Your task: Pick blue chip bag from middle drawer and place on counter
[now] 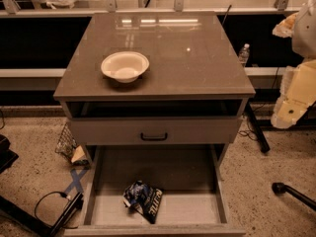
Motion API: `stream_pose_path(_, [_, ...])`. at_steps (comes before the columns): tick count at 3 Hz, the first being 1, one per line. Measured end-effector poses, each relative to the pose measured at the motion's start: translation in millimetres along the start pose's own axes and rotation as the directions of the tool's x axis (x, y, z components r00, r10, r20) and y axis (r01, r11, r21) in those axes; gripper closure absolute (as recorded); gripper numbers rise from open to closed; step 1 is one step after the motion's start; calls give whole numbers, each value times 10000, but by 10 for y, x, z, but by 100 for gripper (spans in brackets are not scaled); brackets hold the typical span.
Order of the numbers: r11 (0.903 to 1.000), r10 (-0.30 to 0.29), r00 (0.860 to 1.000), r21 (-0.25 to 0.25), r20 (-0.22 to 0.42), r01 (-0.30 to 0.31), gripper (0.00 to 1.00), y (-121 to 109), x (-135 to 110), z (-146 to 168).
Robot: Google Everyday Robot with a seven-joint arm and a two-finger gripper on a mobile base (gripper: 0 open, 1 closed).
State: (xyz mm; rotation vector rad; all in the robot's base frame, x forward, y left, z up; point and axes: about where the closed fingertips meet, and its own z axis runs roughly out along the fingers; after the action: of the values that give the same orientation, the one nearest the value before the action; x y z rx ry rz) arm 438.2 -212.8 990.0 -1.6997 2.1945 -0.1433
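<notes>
The blue chip bag (143,199) lies crumpled on the floor of the open middle drawer (192,204), near its front edge and a little left of centre. The drawer is pulled out toward me at the bottom of the view. The counter (192,58) is the glossy grey-brown top of the cabinet above it. Cream-white links of my arm (295,90) show at the right edge, beside the counter's right side and well above the drawer. My gripper is in view there too.
A cream bowl (125,66) stands on the counter's front left. A closed drawer front with a black handle (154,137) sits above the open drawer, under an open slot. A water bottle (244,53) stands behind right. Cables (59,206) and a black leg (294,192) lie on the floor.
</notes>
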Motion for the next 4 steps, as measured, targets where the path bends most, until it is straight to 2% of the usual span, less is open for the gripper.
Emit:
stream_pose_path(1, [10000,0,10000,2,1,0,0,0,0,-1])
stream_pose_path(2, [10000,9,9999,26,168,-10,0,0,-59,136])
stream_pose_path(3, [10000,-7,9965,-1,836,7,0,85,-126,545])
stream_pose_path(4, [9993,263,9782,-330,2061,-199,0,409,-7,1221])
